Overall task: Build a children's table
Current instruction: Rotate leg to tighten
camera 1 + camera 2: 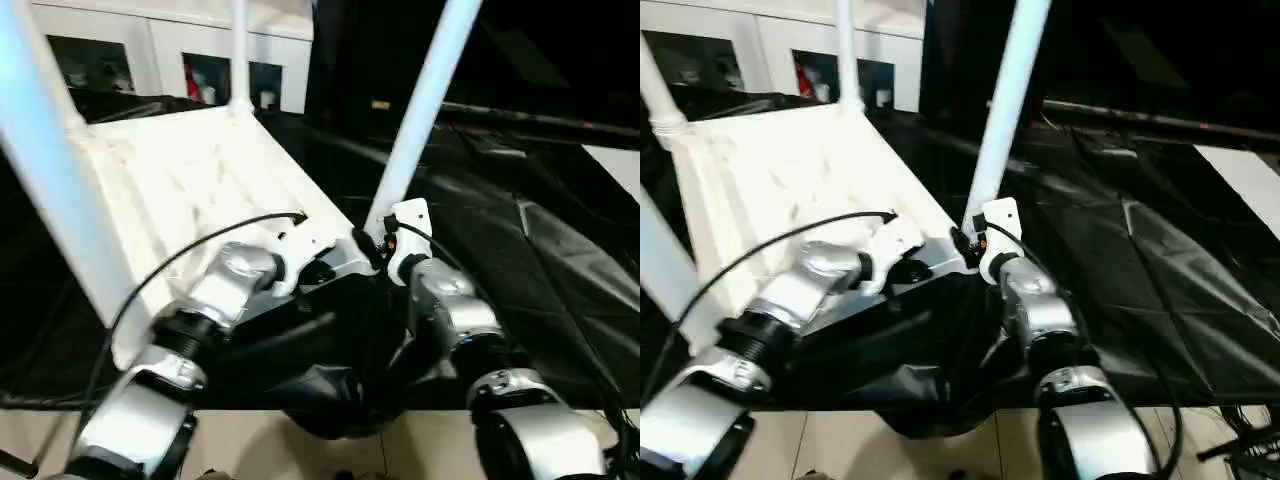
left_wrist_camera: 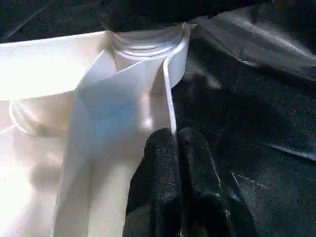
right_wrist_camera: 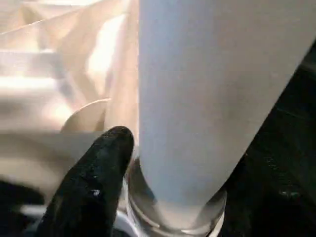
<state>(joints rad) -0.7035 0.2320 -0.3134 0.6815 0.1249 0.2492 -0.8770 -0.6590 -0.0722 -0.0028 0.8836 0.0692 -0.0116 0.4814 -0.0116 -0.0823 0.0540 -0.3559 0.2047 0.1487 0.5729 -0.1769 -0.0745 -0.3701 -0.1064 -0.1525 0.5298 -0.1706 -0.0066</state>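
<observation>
The children's table lies upside down and tilted on the black cloth. Its white tabletop (image 1: 190, 180) shows its ribbed underside. Four white legs stand in corner sockets: one near the right (image 1: 420, 110), one near the left (image 1: 50, 170), and two at the far corners (image 1: 240, 50). My left gripper (image 2: 175, 140) is shut on the thin rim wall of the tabletop (image 2: 170, 98), just short of a corner socket (image 2: 148, 44). My right gripper (image 1: 385, 250) sits at the foot of the near right leg (image 3: 207, 98), right where that leg enters its socket.
The black-draped work table (image 1: 520, 260) stretches away to the right and behind. White cabinets (image 1: 170, 50) line the back wall. Pale floor (image 1: 240, 440) shows below the table's front edge, between my silver forearms.
</observation>
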